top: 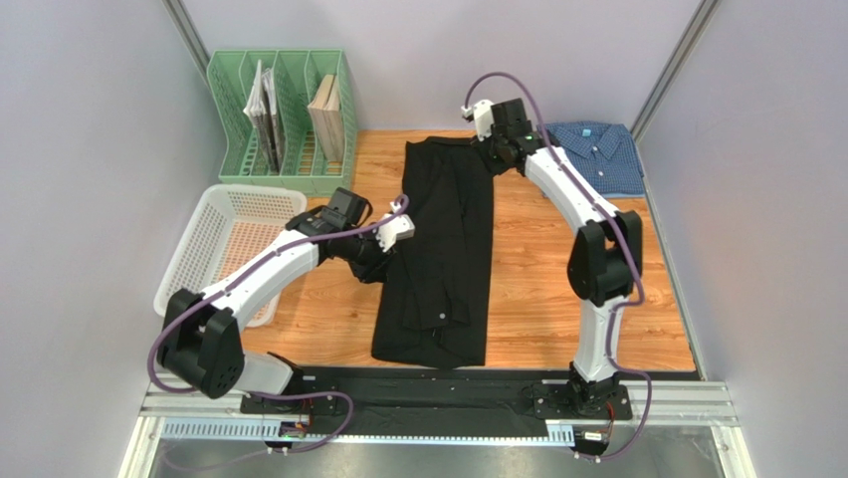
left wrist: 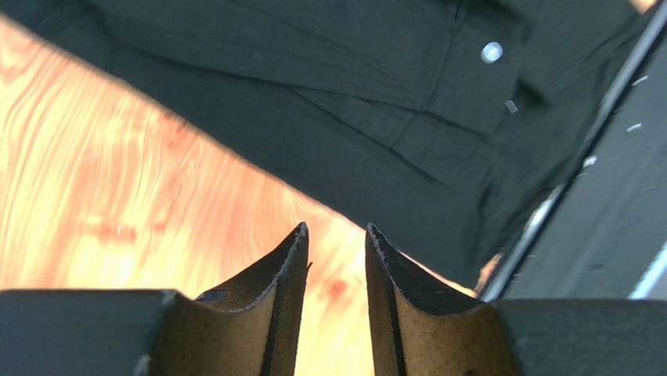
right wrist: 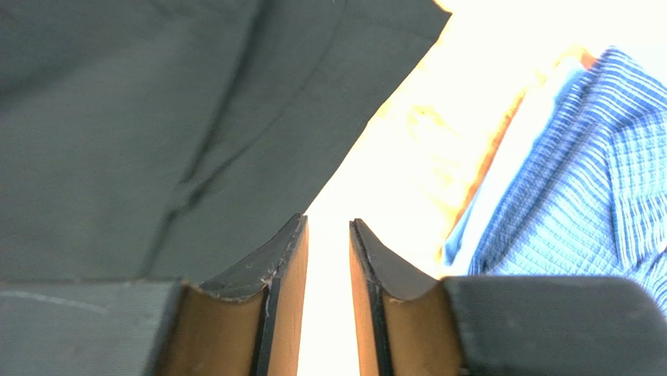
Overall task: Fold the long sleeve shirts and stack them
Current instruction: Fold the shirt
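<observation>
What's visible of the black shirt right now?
The black shirt is soft matte cloth, folded lengthwise into a long narrow strip, flat on the wooden table, far side to near edge. A sleeve cuff with a small white button lies on top. The left hand and right hand are open beside it, empty.

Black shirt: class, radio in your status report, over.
Both jaws apart, empty. Black shirt folded lengthwise, flat mid-table. Blue shirt folded, far right corner. Nothing on either.

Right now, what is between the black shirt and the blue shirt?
Only bare wooden table lies between the black shirt and blue shirt. The right wrist view shows it, with the right hand over that gap.
</observation>
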